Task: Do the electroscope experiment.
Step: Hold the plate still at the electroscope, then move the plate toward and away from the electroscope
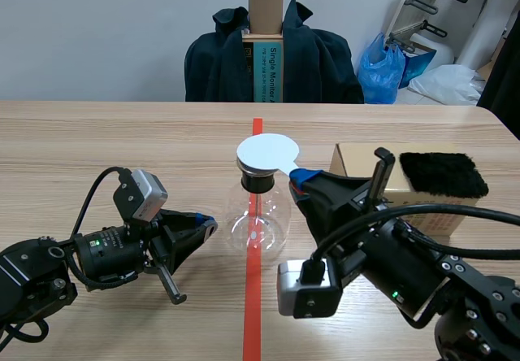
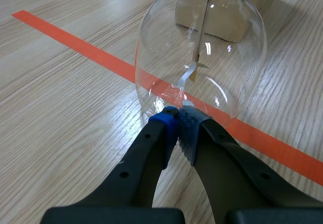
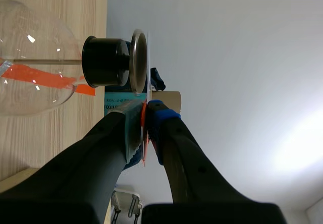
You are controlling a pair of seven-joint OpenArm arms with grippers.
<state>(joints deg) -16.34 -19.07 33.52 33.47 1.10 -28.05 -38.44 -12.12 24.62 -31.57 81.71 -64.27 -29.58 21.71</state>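
Flask (image 1: 257, 215) on table (image 1: 122, 141); box (image 1: 351, 160) right of it; fur pad (image 1: 443, 174) atop box.

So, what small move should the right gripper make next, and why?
Probably ease the right gripper slightly toward the round metal disc on the clear glass flask: it is shut on a thin white card whose round part lies over the disc, while the shut left gripper rests against the flask's base.
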